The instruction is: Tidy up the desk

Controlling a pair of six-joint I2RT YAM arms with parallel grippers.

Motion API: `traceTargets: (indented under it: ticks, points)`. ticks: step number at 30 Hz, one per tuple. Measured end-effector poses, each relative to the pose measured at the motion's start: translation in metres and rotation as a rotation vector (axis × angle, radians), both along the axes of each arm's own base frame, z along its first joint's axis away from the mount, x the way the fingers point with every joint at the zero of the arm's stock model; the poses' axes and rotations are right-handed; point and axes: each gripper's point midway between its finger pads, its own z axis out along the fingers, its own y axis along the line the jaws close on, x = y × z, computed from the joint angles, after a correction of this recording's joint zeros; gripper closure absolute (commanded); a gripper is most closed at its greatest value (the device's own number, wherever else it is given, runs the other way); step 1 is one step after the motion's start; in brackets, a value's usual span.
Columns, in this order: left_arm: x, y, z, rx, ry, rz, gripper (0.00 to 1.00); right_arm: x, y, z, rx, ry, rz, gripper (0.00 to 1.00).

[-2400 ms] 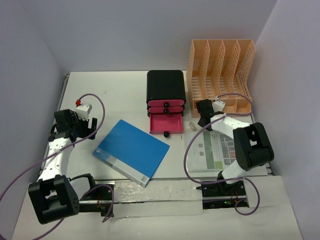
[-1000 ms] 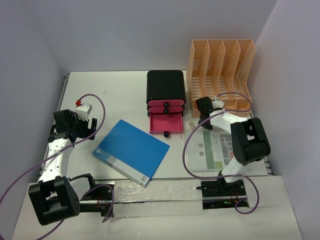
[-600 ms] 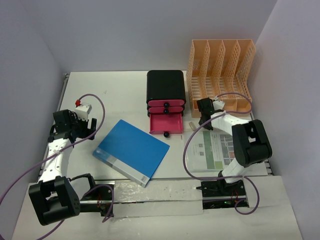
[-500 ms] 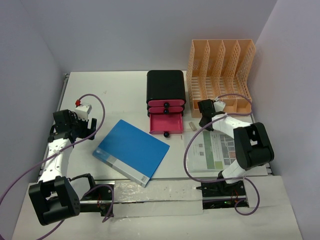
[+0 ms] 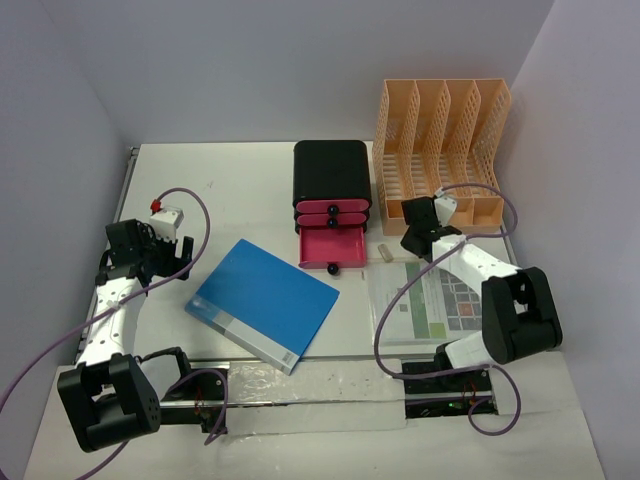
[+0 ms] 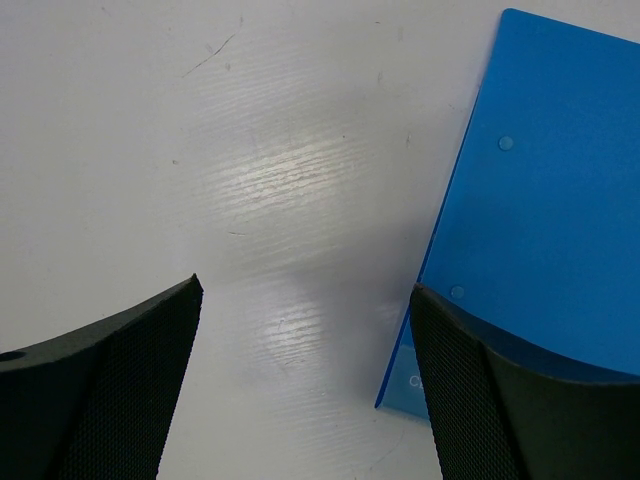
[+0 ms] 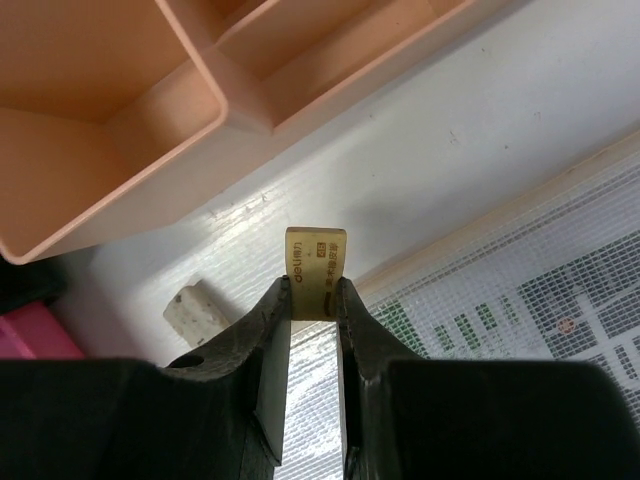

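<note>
The white desk (image 5: 240, 190) carries a blue folder (image 5: 263, 302) near its middle front. My left gripper (image 5: 170, 258) hovers open over bare desk (image 6: 290, 170), the blue folder's (image 6: 540, 210) edge just right of its fingers. My right gripper (image 5: 420, 235) is in front of the orange file rack (image 5: 440, 140). In the right wrist view it (image 7: 314, 285) is shut on a small yellowish eraser (image 7: 316, 255), held upright above the desk beside a mesh document pouch (image 7: 500, 290). A white eraser (image 7: 195, 308) lies loose to the left.
A black box with pink drawers (image 5: 331, 180) stands at the back centre, its bottom drawer (image 5: 332, 248) pulled open. The white eraser (image 5: 381, 250) lies between that drawer and the mesh pouch (image 5: 440, 300). The orange rack's base (image 7: 110, 120) is close ahead of the right fingers.
My right gripper has narrowed onto the yellowish eraser and the right arm has risen a little. The left arm has not moved.
</note>
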Motion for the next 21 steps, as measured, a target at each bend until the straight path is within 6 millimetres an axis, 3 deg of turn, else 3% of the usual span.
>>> traceTargets:
  ticks: [3,5,12,16,21]
  points:
    - [0.000,0.000,0.000,0.000,0.000,0.000,0.10,-0.004,0.008,0.005,-0.014,-0.007,0.028,0.96]
    - [0.000,0.000,0.000,0.000,0.000,0.000,0.10,-0.011,0.026,0.012,-0.035,-0.016,0.086,0.96]
    - [0.000,0.000,0.000,0.000,0.000,0.000,0.10,-0.038,0.115,0.052,-0.026,-0.148,0.383,0.95]
    - [0.000,0.000,0.000,0.000,-0.001,0.000,0.10,-0.041,0.165,0.071,0.032,-0.258,0.511,0.95]
    - [0.000,0.000,0.001,0.001,-0.004,0.001,0.10,-0.030,0.211,0.054,0.005,-0.247,0.598,0.95]
